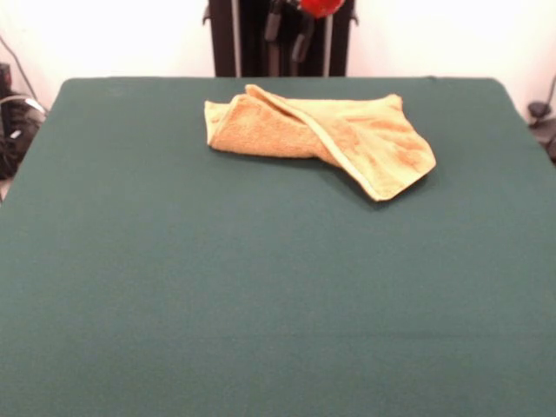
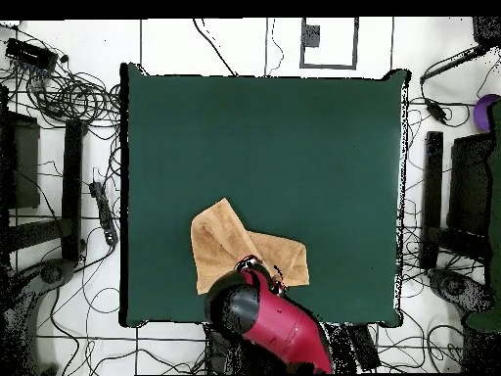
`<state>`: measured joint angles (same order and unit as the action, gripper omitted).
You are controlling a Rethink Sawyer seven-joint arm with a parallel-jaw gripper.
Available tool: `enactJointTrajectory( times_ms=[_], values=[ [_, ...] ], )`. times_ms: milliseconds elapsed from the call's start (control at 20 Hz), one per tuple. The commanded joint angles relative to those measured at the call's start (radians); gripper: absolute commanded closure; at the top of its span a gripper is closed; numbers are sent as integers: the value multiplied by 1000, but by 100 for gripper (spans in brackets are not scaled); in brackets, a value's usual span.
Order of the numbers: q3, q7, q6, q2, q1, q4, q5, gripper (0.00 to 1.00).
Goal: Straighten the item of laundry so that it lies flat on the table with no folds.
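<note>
**Lying crumpled at the robot's end of the worktop**

Lying folded over itself, the golden-tan towel (image 1: 321, 135) sits on the dark green worktop (image 1: 261, 295) close to the edge nearest the robot's pedestal (image 1: 278, 39), one flap doubled diagonally across the rest and a corner pointing out toward the open cloth. Seen from overhead, the red and black arm (image 2: 279, 328) reaches in over the worktop's near edge and covers part of the towel (image 2: 220, 245). Whether the fingers are spread or pressed together cannot be told from either view.
</note>
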<state>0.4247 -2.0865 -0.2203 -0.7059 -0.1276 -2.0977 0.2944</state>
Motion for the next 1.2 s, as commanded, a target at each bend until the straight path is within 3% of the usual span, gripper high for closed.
enactJointTrajectory(
  times_ms=[50, 500, 1200],
  values=[
    [-222, -96, 173, 121, 66, 43, -59, 0],
    [-308, -189, 271, 205, 122, 28, -30, 0],
    [-350, -176, 319, 272, 135, 41, -41, 0]
  ],
)
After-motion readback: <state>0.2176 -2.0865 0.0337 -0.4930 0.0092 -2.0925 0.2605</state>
